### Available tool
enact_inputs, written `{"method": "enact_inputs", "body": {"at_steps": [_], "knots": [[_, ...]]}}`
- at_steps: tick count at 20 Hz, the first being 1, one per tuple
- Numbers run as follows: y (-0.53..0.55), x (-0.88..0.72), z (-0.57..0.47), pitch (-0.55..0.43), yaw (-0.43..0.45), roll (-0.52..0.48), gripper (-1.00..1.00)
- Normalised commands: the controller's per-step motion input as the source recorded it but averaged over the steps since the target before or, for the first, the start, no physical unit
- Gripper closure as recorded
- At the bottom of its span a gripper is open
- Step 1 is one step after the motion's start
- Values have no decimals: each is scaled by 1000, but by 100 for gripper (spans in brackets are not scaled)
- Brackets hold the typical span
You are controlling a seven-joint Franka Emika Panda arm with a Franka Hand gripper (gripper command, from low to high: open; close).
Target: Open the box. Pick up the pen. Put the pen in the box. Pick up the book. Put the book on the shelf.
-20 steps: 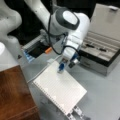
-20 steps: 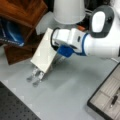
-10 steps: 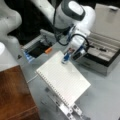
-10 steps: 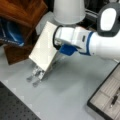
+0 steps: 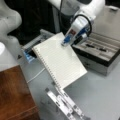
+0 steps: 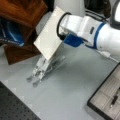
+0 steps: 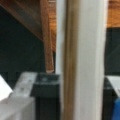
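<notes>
Book gripped at one edge, carried tilted above the metal stand.

Nearest the book: gripper closed on the book's far edge, spiral binding hanging low toward the stand. Below the book: slatted stand, not touching in either front view. Beside the book: reddish-brown shelf, top surface not yet reached. Beyond the book: box lying open, pen in a compartment. Risks, as judged: single-edge grip permits the book to pivot or slip; low corner may snag the stand; leading edge may strike the shelf side.
</notes>
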Motion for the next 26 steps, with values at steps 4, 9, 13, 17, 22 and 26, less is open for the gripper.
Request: {"method": "enact_inputs", "body": {"at_steps": [4, 9, 13, 17, 22, 26], "knots": [[62, -24, 361, 173, -384, 86, 100], [3, -113, 395, 176, -286, 92, 100], [-120, -190, 357, 142, -184, 109, 100], [-236, -213, 356, 126, -102, 138, 100], [-322, -197, 344, 111, -6, 126, 100], [-493, -185, 337, 68, 74, 101, 100]]}}
